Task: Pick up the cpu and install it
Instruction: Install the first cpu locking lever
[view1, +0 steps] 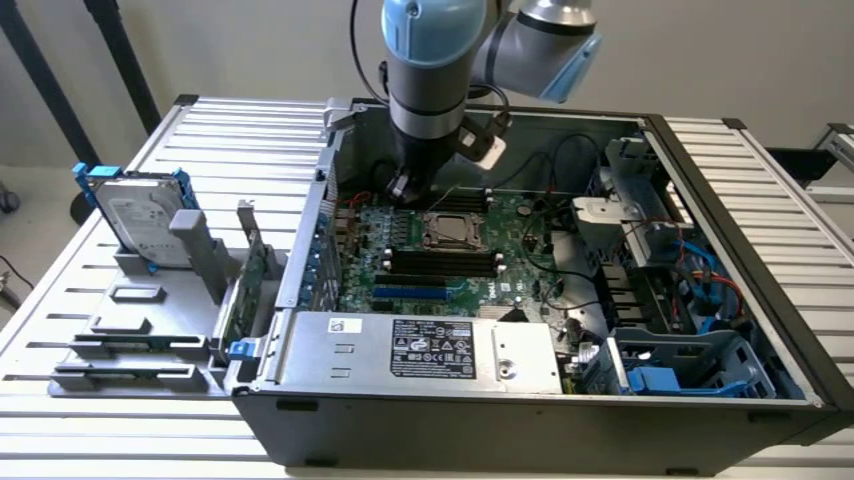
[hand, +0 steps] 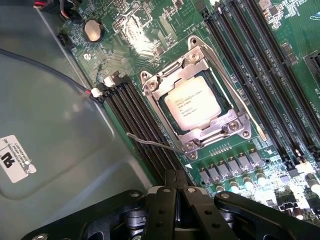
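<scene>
Fingers of the gripper are pressing together, holding nothing, and hanging inside the open computer case, near its wall on the exterior view's left, over the memory slots. The cpu is sitting in the socket's metal frame on the motherboard, near the fingertips and untouched.

Dull silver cpu — green motherboard.

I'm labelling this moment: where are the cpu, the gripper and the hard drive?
cpu (hand: 192, 102), wrist view, middle of its silver top.
gripper (hand: 175, 175), wrist view, where its shut fingertips meet.
hard drive (view1: 136, 215), exterior view, middle of its silver face.
</scene>
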